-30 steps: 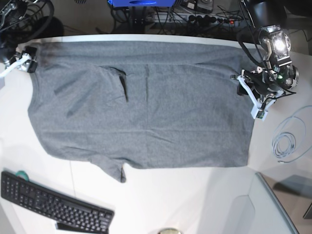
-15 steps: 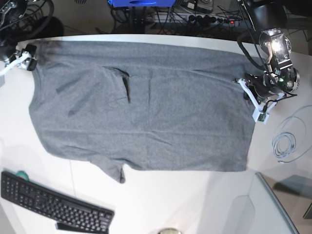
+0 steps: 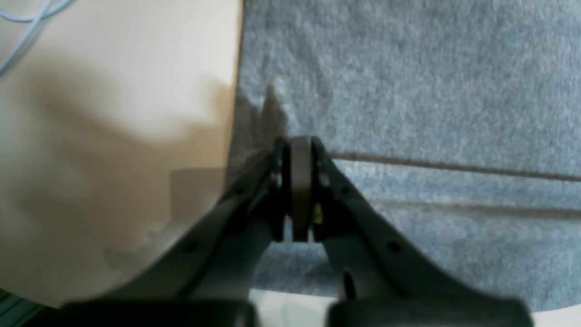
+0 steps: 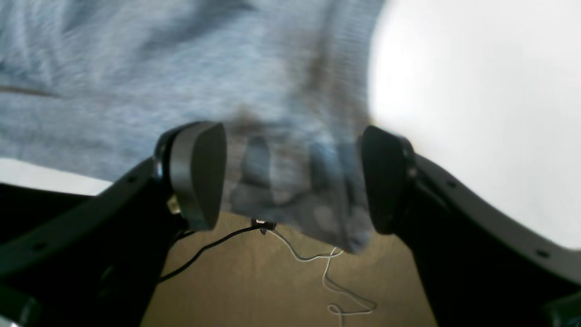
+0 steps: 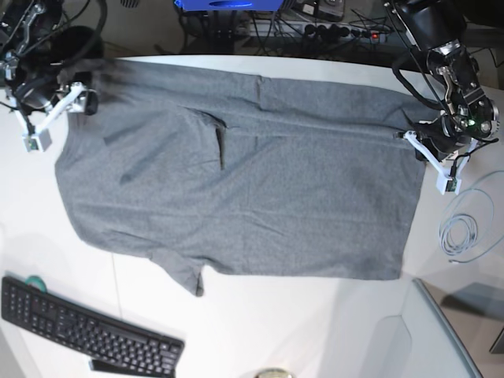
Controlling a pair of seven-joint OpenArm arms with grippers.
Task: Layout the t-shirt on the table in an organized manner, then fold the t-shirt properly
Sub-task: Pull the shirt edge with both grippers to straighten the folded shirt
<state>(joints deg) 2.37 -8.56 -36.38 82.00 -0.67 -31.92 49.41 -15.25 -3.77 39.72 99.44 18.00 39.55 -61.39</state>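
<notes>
Heather-grey t-shirt [image 5: 236, 181], spread wide and mostly flat across the white table [image 5: 260, 331], long axis running side to side in the base view. Far edge lifted slightly and creased near both far corners. Small dark fold standing up left of centre; short sleeve flap poking out along the near edge. Hem stitching lines visible in the left wrist view. Curved tabletop, bare along the near side.

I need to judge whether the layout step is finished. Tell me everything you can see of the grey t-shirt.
The heather-grey soft knit t-shirt lies spread across the white table, mostly flat, with a dark crease near the middle and one short sleeve poking toward the black keyboard. Its far edge looks uneven. The left gripper is shut at its edge; the right gripper stands open around a bunched corner.
</notes>
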